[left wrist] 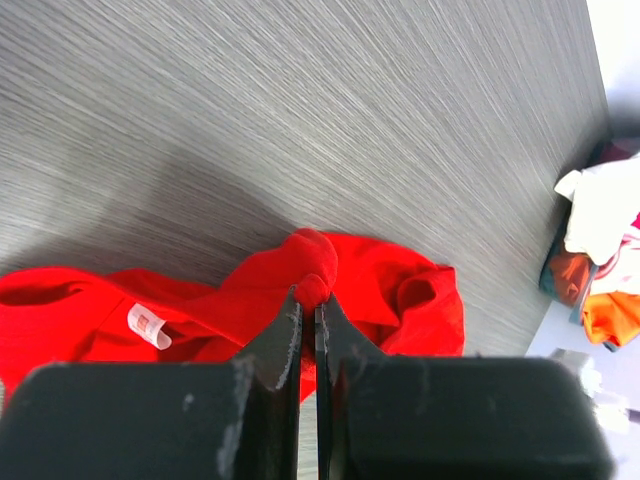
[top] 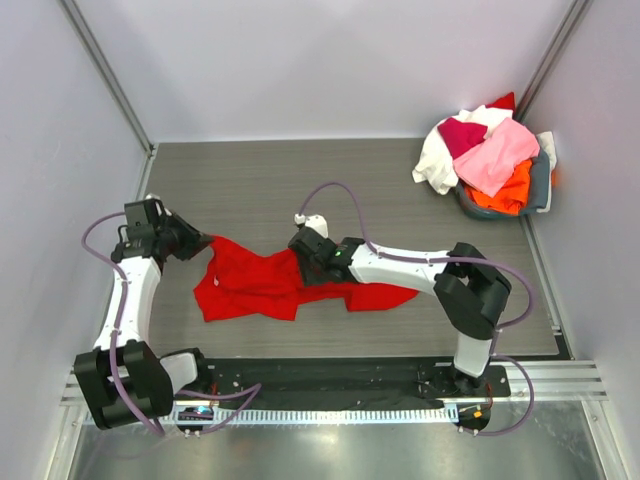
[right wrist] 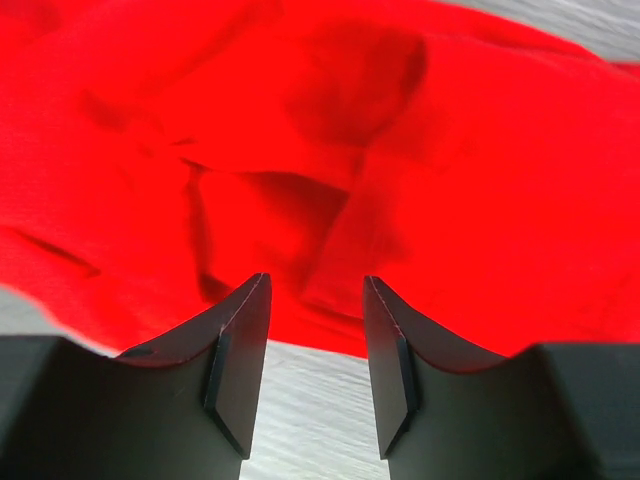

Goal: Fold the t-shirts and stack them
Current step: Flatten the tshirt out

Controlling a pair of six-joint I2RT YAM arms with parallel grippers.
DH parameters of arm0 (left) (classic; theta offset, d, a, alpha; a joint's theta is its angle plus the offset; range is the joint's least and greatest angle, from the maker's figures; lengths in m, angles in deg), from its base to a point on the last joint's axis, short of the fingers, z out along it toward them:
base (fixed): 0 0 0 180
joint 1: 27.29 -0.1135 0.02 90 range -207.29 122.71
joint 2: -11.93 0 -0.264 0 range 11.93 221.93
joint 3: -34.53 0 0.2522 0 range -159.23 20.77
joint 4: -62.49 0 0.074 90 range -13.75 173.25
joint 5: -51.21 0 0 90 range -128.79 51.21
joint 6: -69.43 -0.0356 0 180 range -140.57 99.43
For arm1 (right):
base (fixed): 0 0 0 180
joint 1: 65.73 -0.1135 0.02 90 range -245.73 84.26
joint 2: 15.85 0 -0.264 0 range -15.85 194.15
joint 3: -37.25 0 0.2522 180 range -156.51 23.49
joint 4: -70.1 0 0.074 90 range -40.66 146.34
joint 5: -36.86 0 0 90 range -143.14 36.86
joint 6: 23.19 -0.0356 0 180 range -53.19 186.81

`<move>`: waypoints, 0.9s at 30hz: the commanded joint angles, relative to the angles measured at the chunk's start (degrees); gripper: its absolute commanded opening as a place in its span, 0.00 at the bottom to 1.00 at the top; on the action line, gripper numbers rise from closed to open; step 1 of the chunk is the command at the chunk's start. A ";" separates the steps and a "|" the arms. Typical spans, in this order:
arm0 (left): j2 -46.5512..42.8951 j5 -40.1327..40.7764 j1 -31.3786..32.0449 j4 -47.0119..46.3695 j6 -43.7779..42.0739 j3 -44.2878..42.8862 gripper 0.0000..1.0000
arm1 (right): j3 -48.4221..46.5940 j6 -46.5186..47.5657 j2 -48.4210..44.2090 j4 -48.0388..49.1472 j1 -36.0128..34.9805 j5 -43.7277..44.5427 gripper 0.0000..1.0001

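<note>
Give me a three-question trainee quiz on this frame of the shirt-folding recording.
1. True or false: the left gripper is shut on a fold of the red t-shirt.
2. The right gripper is: A open over the red cloth; B shut on a pink shirt; C out of view.
3. Fill in: the other t-shirts are heaped in a grey ____ at the table's far right corner.
Key: 1 true; 2 A; 3 basket.

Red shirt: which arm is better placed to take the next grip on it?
Likely right. The right gripper hangs with jaws apart over the middle of the red shirt, nothing between them. The left gripper is shut on a fold at the shirt's left edge, so it is occupied.
</note>
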 commanded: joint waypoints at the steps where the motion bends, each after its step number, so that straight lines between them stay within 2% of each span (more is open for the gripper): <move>1: 0.25 -3.30 -0.65 -2.51 -0.80 -2.25 0.00 | -2.63 -2.38 0.97 -2.79 -0.38 7.36 0.48; 9: 0.16 -3.22 -0.74 -2.51 -0.97 -2.78 0.00 | -4.12 -1.42 3.44 -3.67 -0.46 7.10 0.45; 10: 0.07 -3.04 -0.82 -2.42 -1.06 -2.78 0.00 | -4.04 -1.41 3.52 -3.59 -0.38 7.19 0.42; 11: -0.01 -2.69 -0.82 -2.42 -1.06 -2.87 0.00 | -4.12 -1.24 3.53 -3.67 -0.38 7.28 0.34; 13: -0.02 -2.43 -0.74 -2.16 -1.15 -3.04 0.00 | -4.12 -1.06 3.26 -3.67 -0.38 7.37 0.12; 15: 0.16 -2.34 -0.74 -1.98 -1.15 -3.22 0.00 | -3.60 -1.15 1.61 -3.94 -0.38 7.89 0.04; 20: 1.04 -1.90 -0.74 -1.45 -1.23 -4.45 0.00 | -0.62 -0.62 -4.99 -3.94 0.41 6.67 0.02; 27: 3.85 -1.29 -0.65 -2.85 1.83 -6.65 0.00 | 7.55 0.16 -17.73 -3.50 9.10 -1.14 0.01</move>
